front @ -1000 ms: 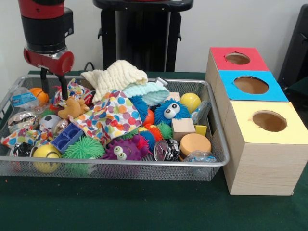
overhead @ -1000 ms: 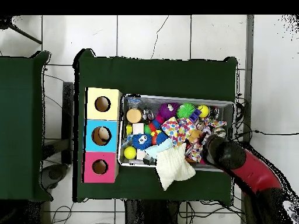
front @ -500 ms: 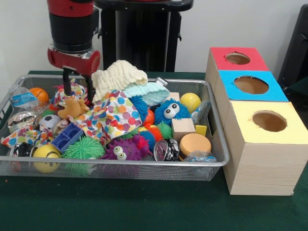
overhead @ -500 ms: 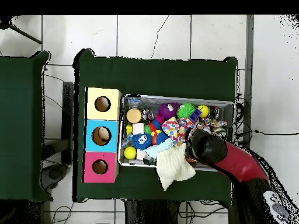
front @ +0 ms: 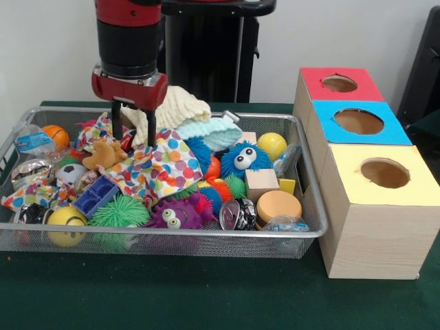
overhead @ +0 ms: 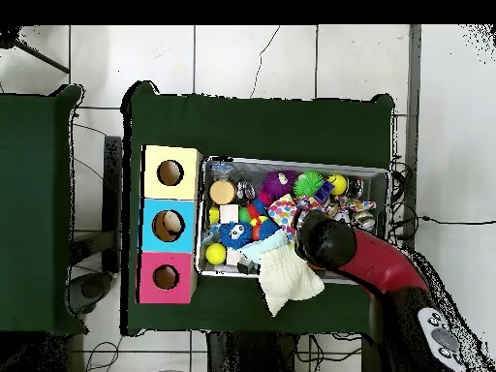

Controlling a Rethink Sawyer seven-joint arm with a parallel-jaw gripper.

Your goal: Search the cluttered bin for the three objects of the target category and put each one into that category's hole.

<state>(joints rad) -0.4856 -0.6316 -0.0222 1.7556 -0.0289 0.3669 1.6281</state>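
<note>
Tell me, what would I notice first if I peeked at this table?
Probably the wire mesh bin heaped with toys, with a fuzzy blue googly-eyed creature in its right part. Above it hangs the red and black robot arm, its open gripper over a polka-dot cloth. Beside the bin stand three wooden boxes topped red, blue and yellow, each with a round hole.

Near front view, high overhead; shared bin [front: 302, 206] [overhead: 295, 164].

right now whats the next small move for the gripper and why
Probably across the bin, toward the boxes: the gripper hangs open with its fingers over the polka-dot cloth, which covers toys in the wire bin, so lifting it aside would expose more.
</note>
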